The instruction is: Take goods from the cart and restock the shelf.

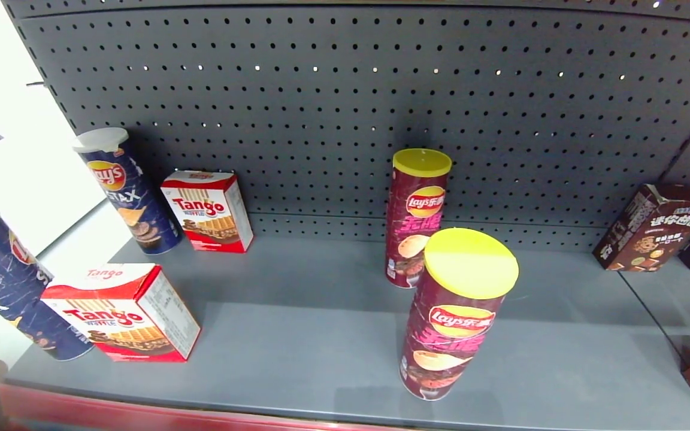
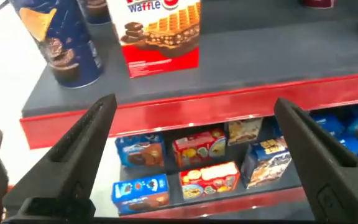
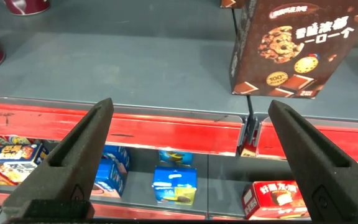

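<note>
Left wrist view: left gripper jaws wide apart, nothing held, in front of the shelf edge. Right gripper likewise wide apart and empty, near a brown box. Goods upright on shelf. Front row: blue can, waffle box, red can. Back row: second blue can, second waffle box, second red can just behind the front one. Another brown box at far right

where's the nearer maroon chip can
In the head view, the nearer maroon can stands right of centre by the shelf front, just before the second maroon can.
</note>
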Robot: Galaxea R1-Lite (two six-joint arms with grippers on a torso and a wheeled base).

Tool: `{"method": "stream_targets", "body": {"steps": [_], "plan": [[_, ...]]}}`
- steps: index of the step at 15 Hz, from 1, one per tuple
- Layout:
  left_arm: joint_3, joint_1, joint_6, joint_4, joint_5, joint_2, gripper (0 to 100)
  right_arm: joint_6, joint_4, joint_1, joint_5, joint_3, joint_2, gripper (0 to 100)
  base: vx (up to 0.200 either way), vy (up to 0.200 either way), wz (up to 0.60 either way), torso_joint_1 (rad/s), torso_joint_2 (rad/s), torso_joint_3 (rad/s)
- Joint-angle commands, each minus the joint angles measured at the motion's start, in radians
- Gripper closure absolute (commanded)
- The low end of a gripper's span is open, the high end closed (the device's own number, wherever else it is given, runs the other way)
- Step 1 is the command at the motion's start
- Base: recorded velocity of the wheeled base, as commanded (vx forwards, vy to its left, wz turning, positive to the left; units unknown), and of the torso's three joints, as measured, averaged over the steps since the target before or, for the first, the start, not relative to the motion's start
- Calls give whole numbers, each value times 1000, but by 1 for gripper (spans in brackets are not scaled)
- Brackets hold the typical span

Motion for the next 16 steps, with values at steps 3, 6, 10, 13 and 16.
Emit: {"method": "stream_targets", "body": {"steps": [3, 6, 10, 13, 16], "plan": [[1, 1, 17, 1, 43, -6, 0, 0, 0, 1, 0, 1, 2, 0, 0, 0, 0, 0, 0, 0], [1, 1, -45, 55, 313, -6, 0, 0, 0, 1, 0, 1, 2, 0, 0, 0, 0, 0, 0, 0], [1, -5, -26, 56, 213, -6, 0, 0, 0, 1, 0, 1, 2, 0, 0, 0, 0, 0, 0, 0], [1, -4, -29, 56, 212, -6, 0, -2, 0, 1, 2, 1, 2, 0, 0, 0, 0, 0, 0, 0], [1, -5, -29, 58, 212, -6, 0, -8, -23, 4, 8, -278, 276, 0, 0, 0, 0, 0, 0, 0]]}}
